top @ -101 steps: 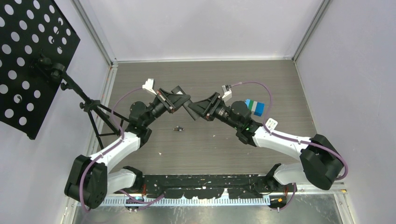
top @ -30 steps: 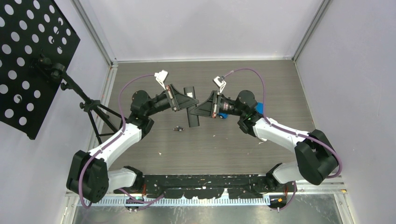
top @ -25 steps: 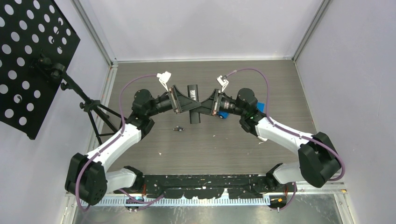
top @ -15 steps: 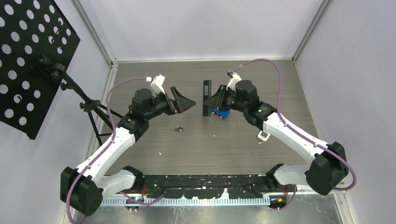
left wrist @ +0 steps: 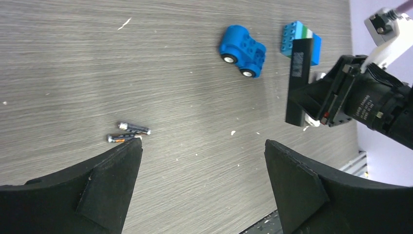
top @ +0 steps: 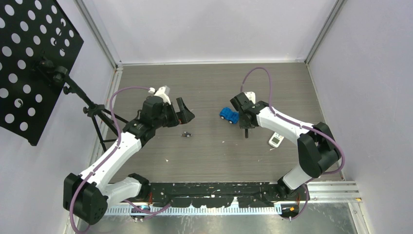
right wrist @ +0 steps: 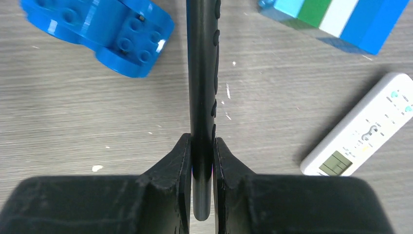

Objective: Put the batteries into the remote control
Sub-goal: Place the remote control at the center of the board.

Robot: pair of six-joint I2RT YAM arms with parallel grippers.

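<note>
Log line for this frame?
left pincer: open, empty | right pincer: shut on black remote | batteries: on table, unloaded

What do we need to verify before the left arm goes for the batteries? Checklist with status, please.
1. Right pincer shut on black remote: ok.
2. Left pincer open, nothing between its fingers: ok.
3. Batteries loose on the table, two visible side by side: ok.
4. Blue toy car and white remote out of the way: ok, both lie well apart from the batteries.
5. Battery compartment open and reachable: cannot tell, only the black remote's edge and buttons show.
</note>
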